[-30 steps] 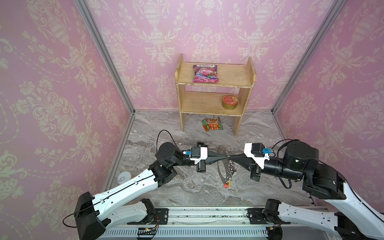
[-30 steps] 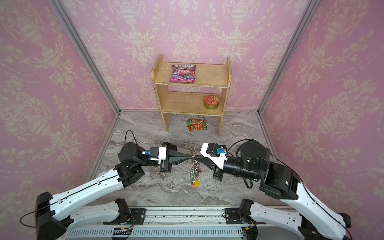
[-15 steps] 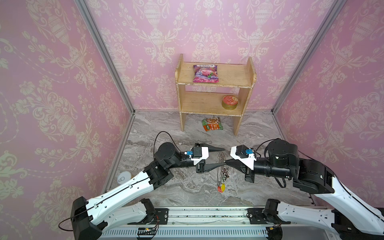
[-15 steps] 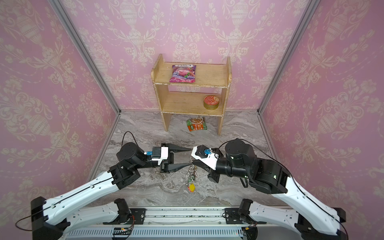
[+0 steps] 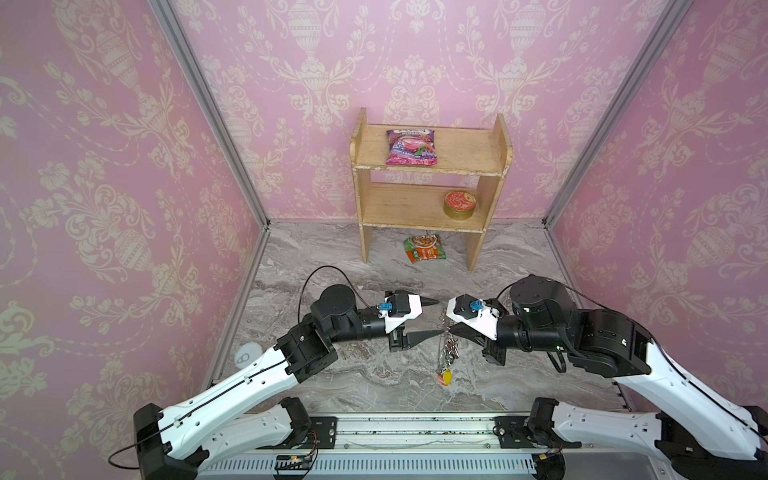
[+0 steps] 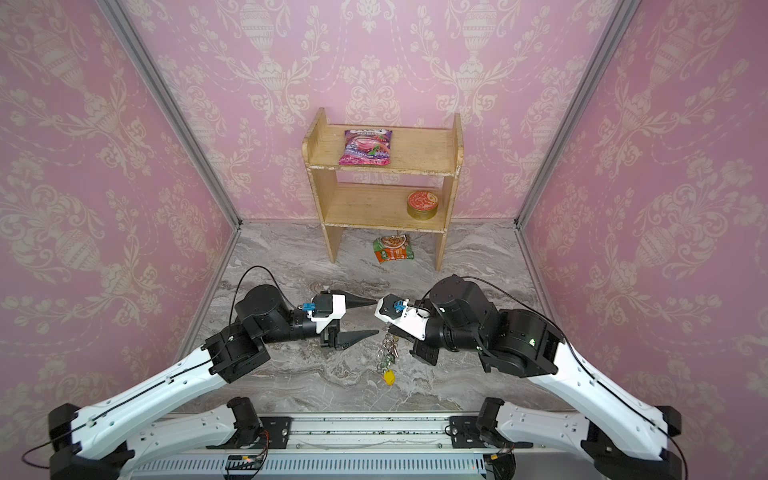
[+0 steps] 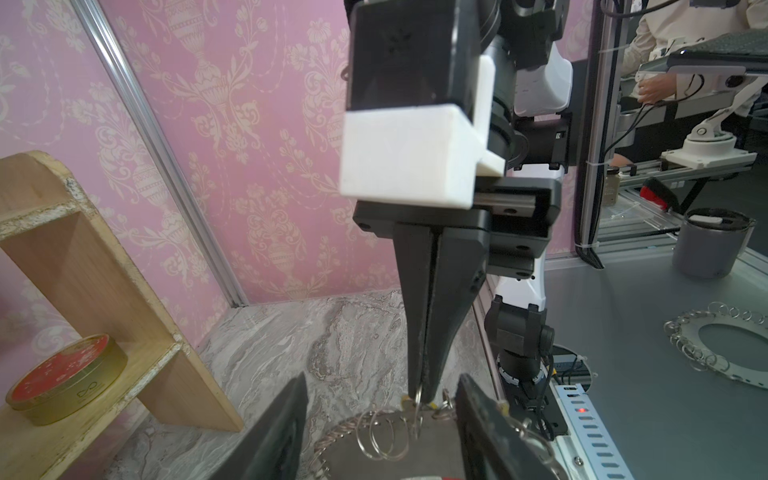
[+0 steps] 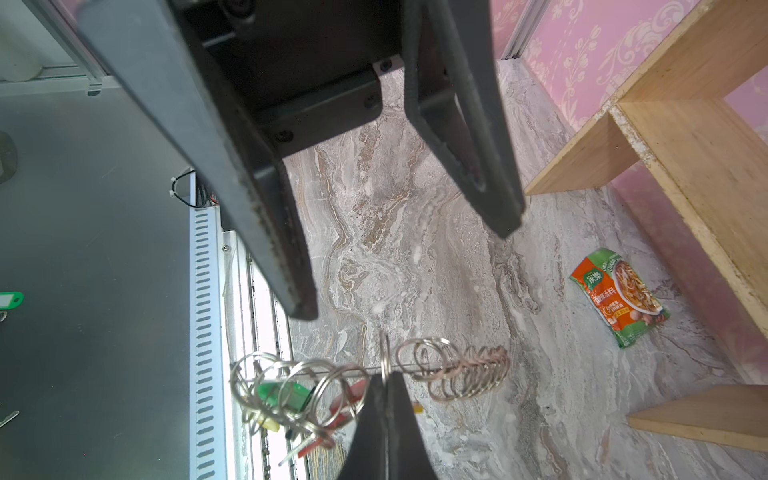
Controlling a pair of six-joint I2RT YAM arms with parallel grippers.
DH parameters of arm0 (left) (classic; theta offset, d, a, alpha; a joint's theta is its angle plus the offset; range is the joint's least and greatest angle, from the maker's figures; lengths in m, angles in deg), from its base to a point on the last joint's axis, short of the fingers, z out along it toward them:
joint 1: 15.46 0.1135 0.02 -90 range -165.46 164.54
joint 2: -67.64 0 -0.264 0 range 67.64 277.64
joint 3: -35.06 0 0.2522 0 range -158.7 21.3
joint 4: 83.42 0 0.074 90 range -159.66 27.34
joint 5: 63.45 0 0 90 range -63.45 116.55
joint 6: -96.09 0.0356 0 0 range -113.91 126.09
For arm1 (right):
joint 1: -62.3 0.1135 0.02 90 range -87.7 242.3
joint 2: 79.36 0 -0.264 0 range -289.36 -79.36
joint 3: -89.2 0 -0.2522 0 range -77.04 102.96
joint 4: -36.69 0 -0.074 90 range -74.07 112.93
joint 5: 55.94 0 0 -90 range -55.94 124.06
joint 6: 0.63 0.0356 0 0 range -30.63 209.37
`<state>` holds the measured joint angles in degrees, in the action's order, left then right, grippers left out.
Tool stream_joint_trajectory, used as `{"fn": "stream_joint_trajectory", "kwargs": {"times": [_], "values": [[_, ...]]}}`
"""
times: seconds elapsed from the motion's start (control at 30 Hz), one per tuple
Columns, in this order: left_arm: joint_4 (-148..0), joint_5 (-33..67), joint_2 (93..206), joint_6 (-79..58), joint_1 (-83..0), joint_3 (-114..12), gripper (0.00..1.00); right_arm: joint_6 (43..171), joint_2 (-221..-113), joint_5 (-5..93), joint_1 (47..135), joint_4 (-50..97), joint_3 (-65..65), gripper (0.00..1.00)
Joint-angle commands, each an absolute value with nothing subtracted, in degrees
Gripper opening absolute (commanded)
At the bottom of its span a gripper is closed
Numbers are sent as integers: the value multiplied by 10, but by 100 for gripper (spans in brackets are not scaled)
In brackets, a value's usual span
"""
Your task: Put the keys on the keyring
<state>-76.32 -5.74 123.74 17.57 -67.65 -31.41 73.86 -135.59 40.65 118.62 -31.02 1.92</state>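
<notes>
The keyring hangs edge-on above the marble floor, several silver loops lining its rim. My right gripper is shut on one loop at its top. The keys dangle from the lower loops: a yellow tag, a green tag and a red tag. My left gripper is open just left of the ring, its fingertips just short of the band.
A wooden shelf at the back wall carries a pink packet and a round tin. A green-orange packet lies under it. Outside the cell lie another looped ring and a green tag.
My left gripper has opened and let go of the keyring. The right gripper, still shut on a loop, has lowered the ring a little.
</notes>
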Motion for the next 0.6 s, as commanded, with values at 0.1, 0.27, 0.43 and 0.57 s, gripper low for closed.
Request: {"fn": "stream_joint_trajectory", "kwargs": {"times": [0.1, 0.27, 0.43, 0.57], "values": [[-700, -110, 1269, 185, -671, -362, 40, 720, -1364, 401, 1184, -304, 47, 0], [-670, -126, 1286, 191, -671, -378, 32, 719, -1363, 401, 1182, -301, 46, 0], [-659, -128, 1290, 195, -671, -382, 29, 720, -1360, 397, 1183, -301, 46, 0], [-655, -126, 1293, 198, -672, -384, 29, 720, -1359, 397, 1182, -300, 47, 0]]}}
